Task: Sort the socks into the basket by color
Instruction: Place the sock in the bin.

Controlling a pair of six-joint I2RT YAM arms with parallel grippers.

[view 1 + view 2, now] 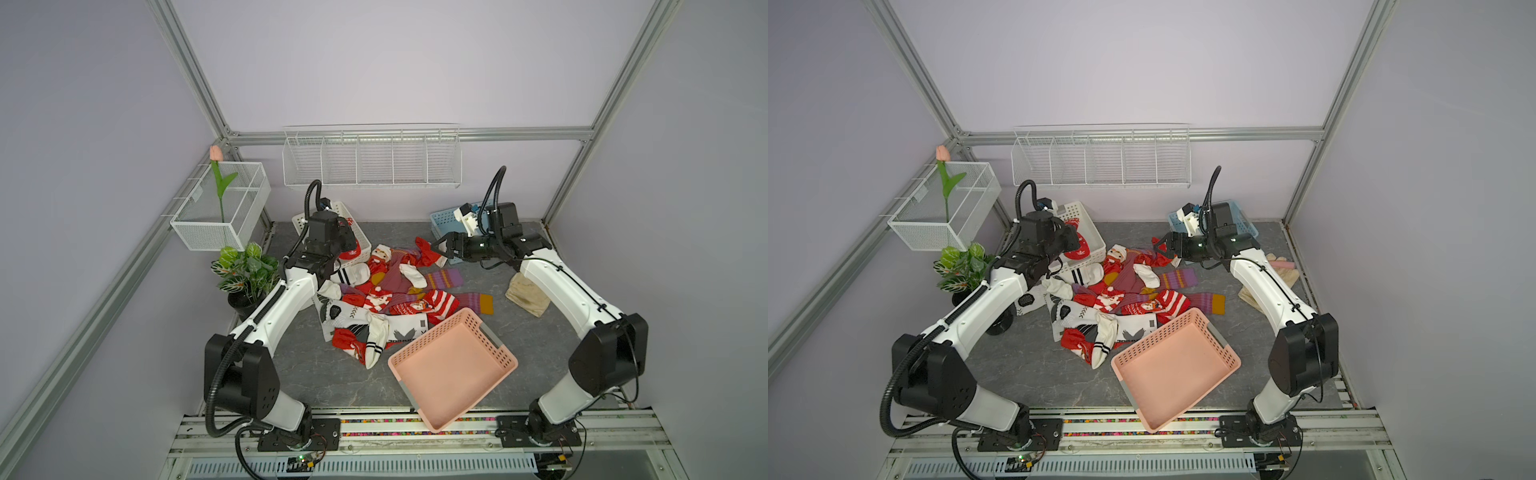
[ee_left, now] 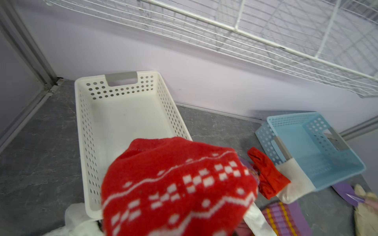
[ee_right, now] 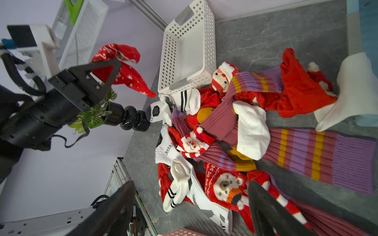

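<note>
Socks (image 1: 386, 301) lie in one tangled heap on the middle of the bench (image 1: 316, 374): red Santa ones, white ones with black stripes, purple-maroon ones with orange bands. One red sock with white pattern (image 2: 180, 188) is out of the heap, pinched in the left jaws, which are closed tight on it. It hangs over the near end of the white basket (image 2: 81, 122) at the far left, whose floor is bare. A second red sock with a white cuff (image 3: 296, 90) lies at the far right edge of the heap, its cuff lapped up against the near wall of the blue basket (image 2: 268, 143). The right jaws stand wide and hold nothing, hovering just beside that sock. The pink basket (image 1: 449, 374), near and right of the heap, is bare too. Beige gloves (image 1: 525, 297) lie on the right under the right arm (image 1: 561, 286).

By my reading the sorting has barely begun: the step in hand is dropping a first red sock into the white basket. The left arm should carry it a little farther over the basket floor, so the dangling end clears the near rim, and only then let go. For the right arm the red sock at the blue basket is the closest pick. It overlaps a purple-maroon one, so it needs a pinch on a raised fold and a high lift to come away alone
</note>
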